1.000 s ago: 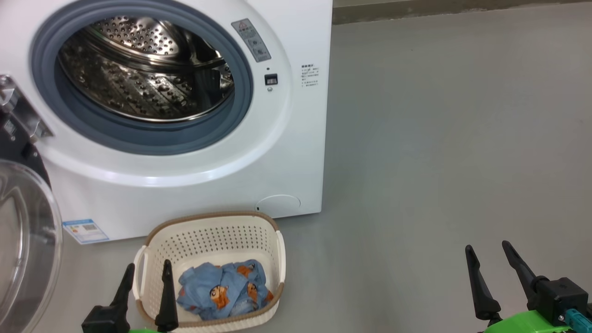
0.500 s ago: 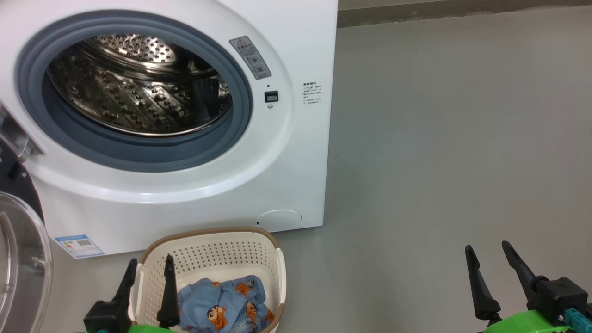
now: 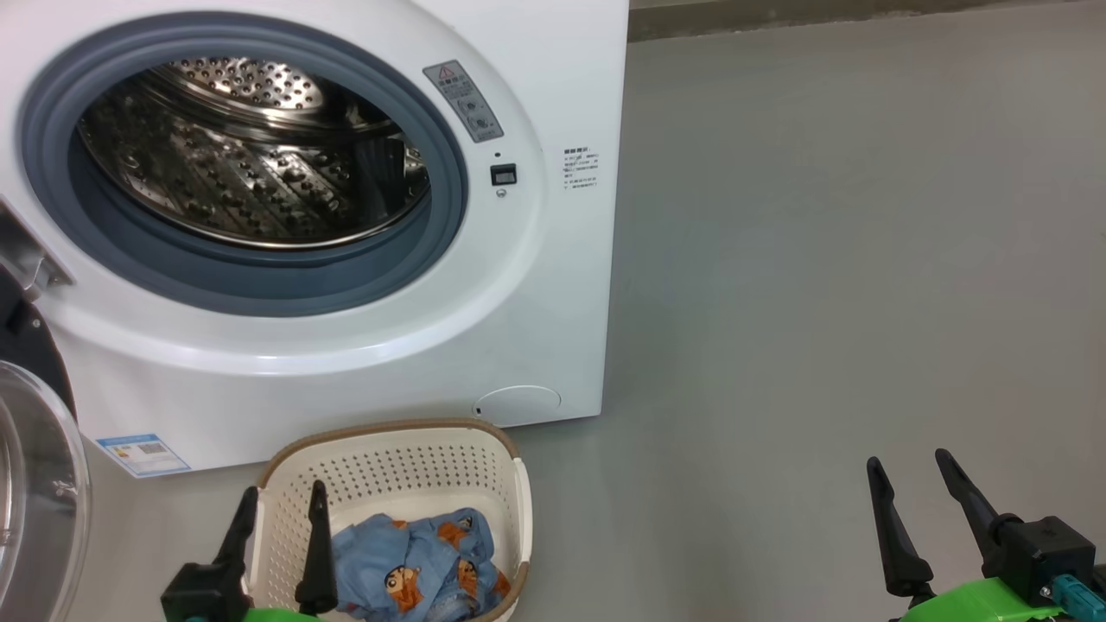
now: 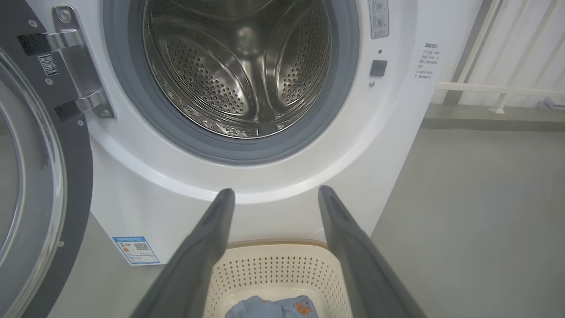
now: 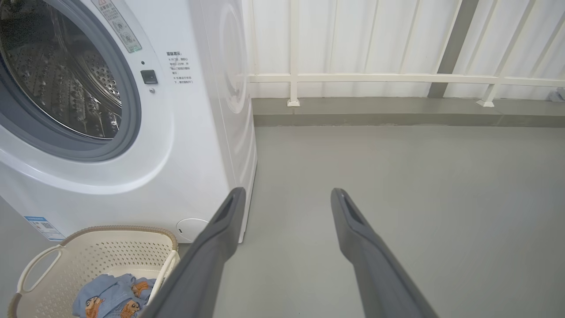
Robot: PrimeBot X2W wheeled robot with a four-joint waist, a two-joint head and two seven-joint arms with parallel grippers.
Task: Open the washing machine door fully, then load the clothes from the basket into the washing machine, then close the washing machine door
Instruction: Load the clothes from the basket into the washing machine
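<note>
Since door [image 4: 79, 185] is swung wide on its hinge [image 4: 77, 66] to the left of washer [image 3: 346, 380], drum [image 3: 242, 164] mouth stands clear; opening step looks done, loading comes next. Load not begun: clothes [image 3: 415, 566] lie bunched in basket [image 3: 389, 449], at its near end; drum looks bare. Note basket sits on floor [image 3: 821, 259] just in front of washer, below the mouth, likely parked there for a short lift. At basket's left rim, left hand [image 3: 284, 491] has fingers spread, gripping nothing, just beside clothes, not touching; placed for a pick, I judge. How high it hangs: cannot tell. Well off to the right, right hand [image 3: 907, 460] over bare floor, likewise spread and empty, out of the way, I'd guess. Grey floor, smooth, matt. Behind: low kerb [image 5: 397, 115], white rail [image 5: 375, 78], pale ribbed wall [image 5: 353, 39]
</note>
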